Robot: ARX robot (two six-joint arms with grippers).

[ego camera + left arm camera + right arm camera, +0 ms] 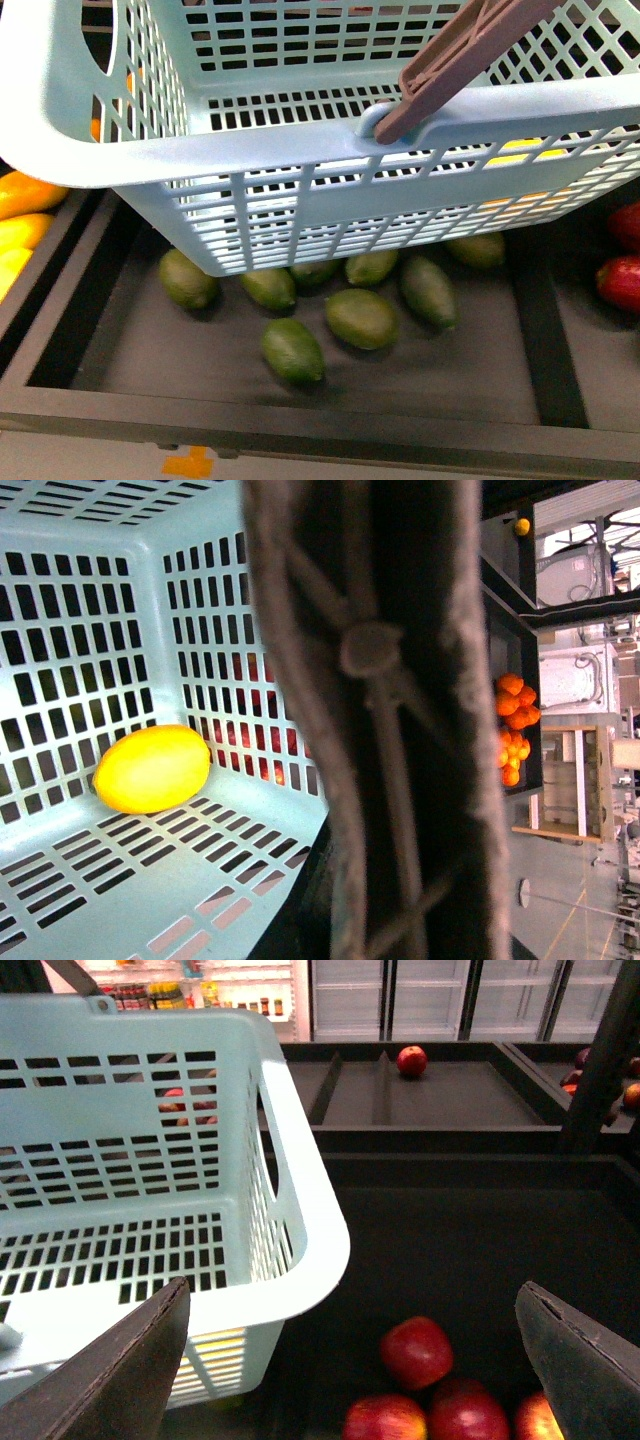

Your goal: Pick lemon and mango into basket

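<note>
- The basket (300, 130) is seen filling the upper half of the front view, tilted, with its near rim running across the middle of the frame.
- Its brown handle (460, 50) is seen slanting from the rim towards the upper right corner.
- The lemon (152, 769) is shown in the left wrist view lying on the basket's lattice floor, close to a corner of the walls.
- The mango cannot be identified with certainty in any view.
- Dull green oval fruits (362, 318) are spread in a dark tray (180, 370) below the basket, in the lower middle of the front view.
- Yellow fruits (25, 195) are cut off at the left edge and red fruits (620, 283) at the right edge.
- Much of the left wrist view is covered by a blurred brown-grey band (380, 720). The left gripper's fingers cannot be made out, so its opening cannot be told.
- A heap of orange fruits (515, 725) is seen beyond that band.
- The right gripper (350, 1295) is shown with its dark fingers (130, 1370) spread wide and nothing held between them.
- It is seen just beside the basket's rounded corner, above red apples (416, 1352).
- One more apple (411, 1060) is seen alone in a farther compartment.
</note>
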